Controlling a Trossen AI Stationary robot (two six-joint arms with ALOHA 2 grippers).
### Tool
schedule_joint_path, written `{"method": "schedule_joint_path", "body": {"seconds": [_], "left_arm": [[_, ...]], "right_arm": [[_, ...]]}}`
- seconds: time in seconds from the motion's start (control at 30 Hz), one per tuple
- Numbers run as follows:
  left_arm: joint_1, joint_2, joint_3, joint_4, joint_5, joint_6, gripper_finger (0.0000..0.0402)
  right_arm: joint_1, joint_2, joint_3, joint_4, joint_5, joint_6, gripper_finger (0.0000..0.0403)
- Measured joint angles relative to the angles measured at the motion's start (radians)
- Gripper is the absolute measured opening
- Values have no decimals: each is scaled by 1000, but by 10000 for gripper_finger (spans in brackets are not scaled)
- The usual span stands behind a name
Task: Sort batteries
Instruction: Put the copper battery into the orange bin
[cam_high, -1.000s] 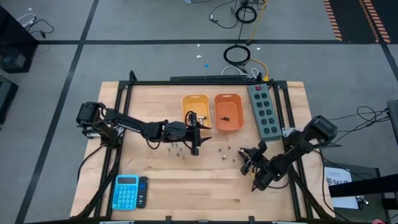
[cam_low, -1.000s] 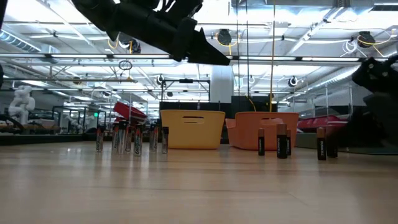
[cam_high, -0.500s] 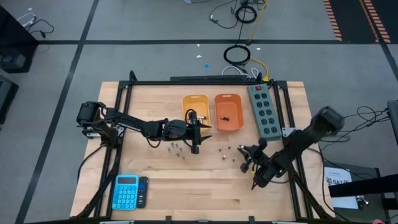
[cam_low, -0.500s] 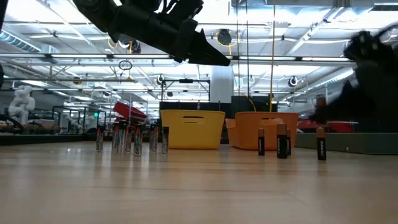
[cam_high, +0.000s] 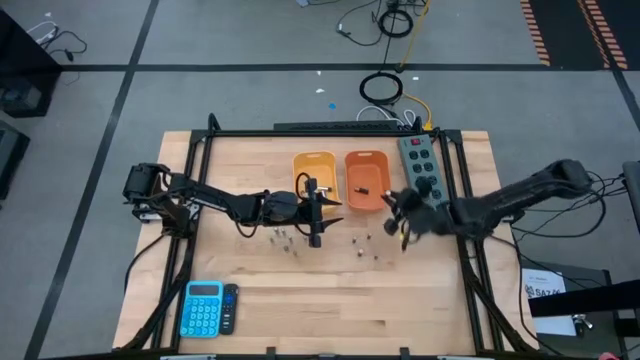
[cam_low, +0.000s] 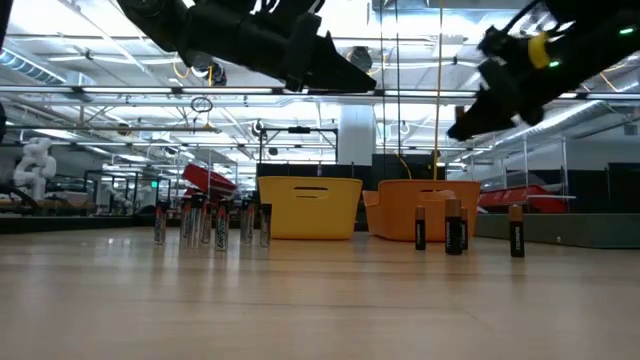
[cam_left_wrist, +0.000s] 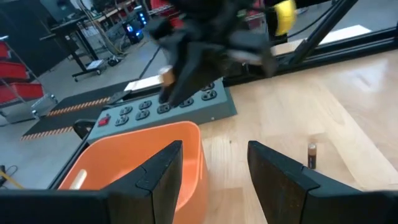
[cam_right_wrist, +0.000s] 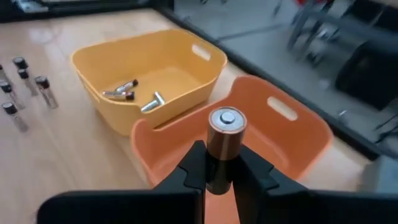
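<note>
My right gripper (cam_high: 400, 214) hangs above the table by the near right corner of the orange bin (cam_high: 367, 183), shut on a dark battery with a copper-coloured end (cam_right_wrist: 223, 134). My left gripper (cam_high: 315, 234) hovers open above the silvery batteries (cam_high: 283, 238), which stand on end on the table. A few dark batteries (cam_high: 365, 246) stand farther right. The yellow bin (cam_right_wrist: 149, 68) has a few batteries lying in it. My right gripper pinches the battery's lower body (cam_right_wrist: 220, 167) between its two fingers (cam_right_wrist: 189, 171), which lie across it and slant down toward the bins. The battery stands nearly upright in the hold, copper-coloured end up, lifted clear of the table.
A grey power strip (cam_high: 423, 178) lies right of the orange bin. A blue calculator (cam_high: 203, 307) sits at the near left. Black frame rails run along the table's sides. In the low view the left arm (cam_low: 250, 40) and right arm (cam_low: 540, 60) hang above the standing batteries.
My right gripper has risen from the table near the right edge and swung toward the far edge and left, to the orange bin. One dark battery that stood at the right end of the row has been lifted clear with it.
</note>
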Motion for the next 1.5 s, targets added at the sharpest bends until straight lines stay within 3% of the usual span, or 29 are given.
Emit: {"method": "schedule_joint_path", "body": {"seconds": [0.2,0.37,0.67,0.87,0.97,1.1,1.33,1.5], "left_arm": [[0,0,0,5,0,1,191],[0,0,0,25,-1,19,191],[1,0,0,-3,-1,20,191],[8,0,0,5,-1,19,191],[7,0,0,-14,-2,19,191],[7,0,0,-42,-29,19,191],[5,0,0,-89,-63,3,191],[5,0,0,-117,-64,-5,191]], "right_arm": [[-253,3,0,50,-247,-111,35],[-379,54,0,124,-407,-149,46],[-443,129,0,196,-521,-157,99],[-445,99,2,190,-519,-189,129],[-402,55,11,187,-505,-227,127],[-264,-4,17,197,-465,-240,116],[18,-1,17,179,-408,-154,106],[135,0,17,130,-396,-77,98]]}}
